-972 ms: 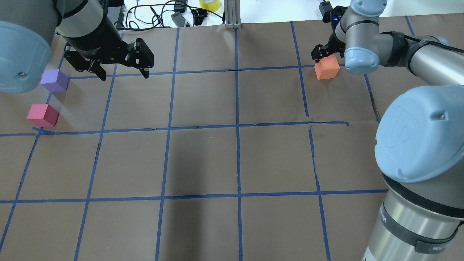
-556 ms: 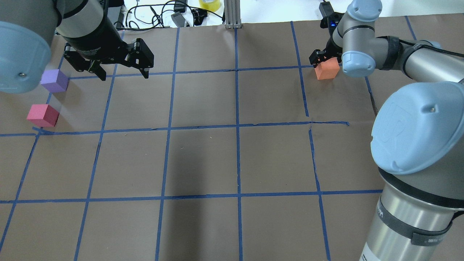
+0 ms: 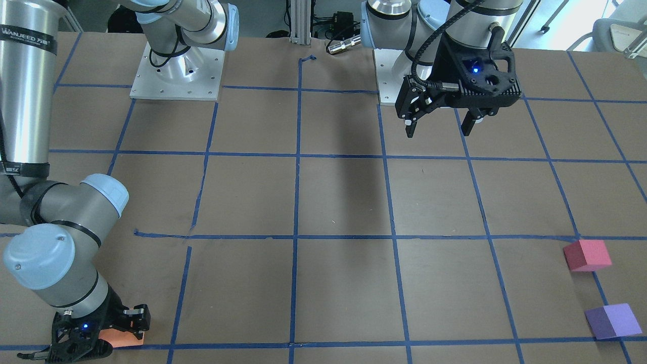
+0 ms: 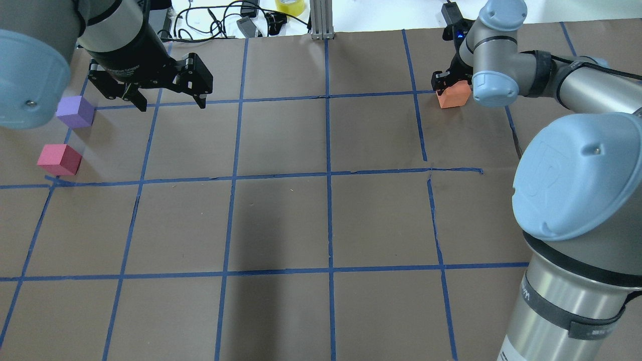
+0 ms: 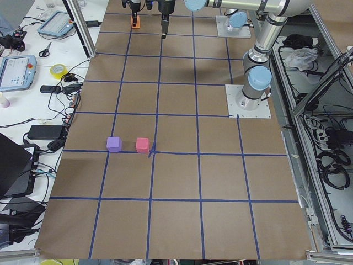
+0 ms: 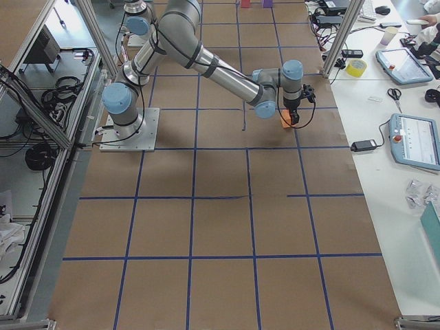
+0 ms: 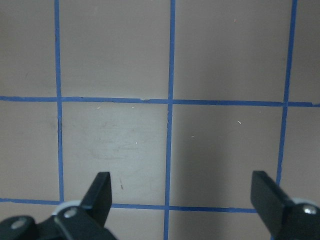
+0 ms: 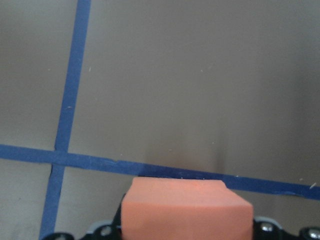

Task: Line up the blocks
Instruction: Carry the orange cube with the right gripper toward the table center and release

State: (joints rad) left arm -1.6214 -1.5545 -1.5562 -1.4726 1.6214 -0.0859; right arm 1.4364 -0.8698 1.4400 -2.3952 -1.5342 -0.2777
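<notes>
Brown worktop (image 4: 281,225): left claw (image 4: 172,106) released, 11 o'clock; right claw (image 4: 451,86) over orange block (image 4: 453,98), 1 o'clock, grip indeterminate. Arm label (image 3: 26,34): WANJEED.

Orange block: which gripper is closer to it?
Right. The right gripper sits around the orange block; the left gripper hangs open far across the table.

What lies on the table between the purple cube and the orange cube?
Nothing: the overhead view shows only bare brown paper with blue tape lines between the purple cube and the orange cube. The left claw hangs above, touching nothing.
</notes>
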